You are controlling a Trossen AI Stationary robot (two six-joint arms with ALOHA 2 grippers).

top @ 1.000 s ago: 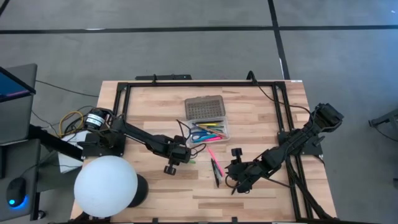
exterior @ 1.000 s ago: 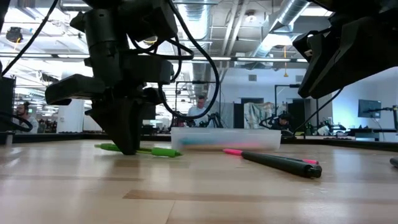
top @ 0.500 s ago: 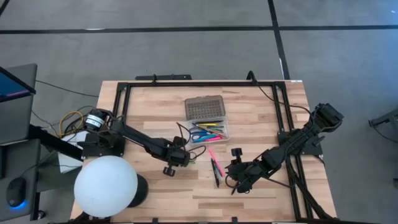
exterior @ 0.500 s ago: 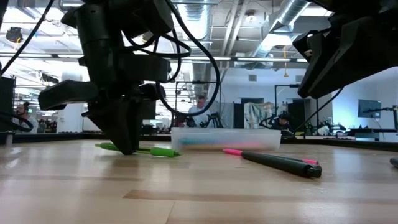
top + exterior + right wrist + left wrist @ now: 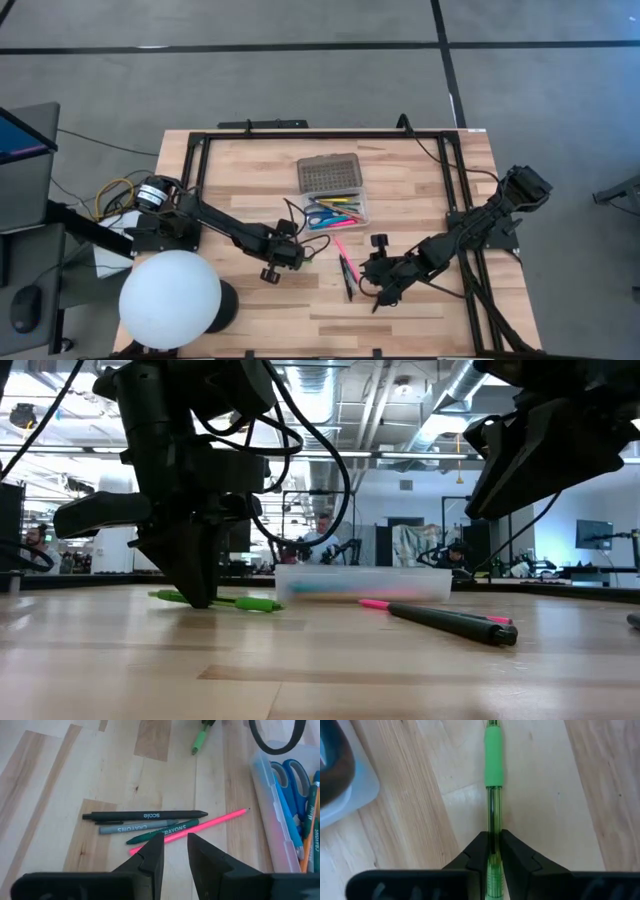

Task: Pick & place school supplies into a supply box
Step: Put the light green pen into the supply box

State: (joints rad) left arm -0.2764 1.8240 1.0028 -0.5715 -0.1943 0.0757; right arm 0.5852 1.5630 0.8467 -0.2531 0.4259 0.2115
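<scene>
Left hand (image 5: 492, 851) down on the table (image 5: 420, 170), fingers clenched on the green pen (image 5: 494, 765), box (image 5: 335, 205) just beyond it, right hand (image 5: 175, 851) released, hovering over loose pens (image 5: 145, 815)

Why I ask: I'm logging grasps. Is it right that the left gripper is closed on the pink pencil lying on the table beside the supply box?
Not quite. The left gripper is closed on the green pen, not the pink pencil, as the left wrist view shows. That pen does lie on the table beside the supply box.
</scene>
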